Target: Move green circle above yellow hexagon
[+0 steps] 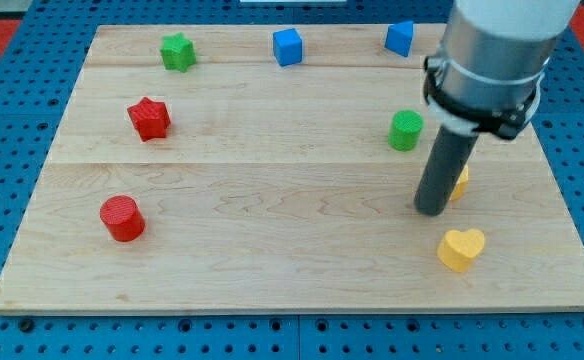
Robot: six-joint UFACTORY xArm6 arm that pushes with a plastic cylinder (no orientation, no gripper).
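The green circle (405,131) is a short green cylinder on the wooden board, at the view's right of centre. The yellow hexagon (460,183) lies below and to the right of it, mostly hidden behind my rod; only its right edge shows. My tip (431,209) rests on the board just left of the yellow hexagon, touching or nearly touching it, and below the green circle with a clear gap between them.
A yellow heart (461,249) lies below my tip. A blue cube, a blue triangle and a green star (178,51) sit along the top. A red star (149,118) and a red cylinder (122,218) are at the left. The board's right edge (570,200) is near.
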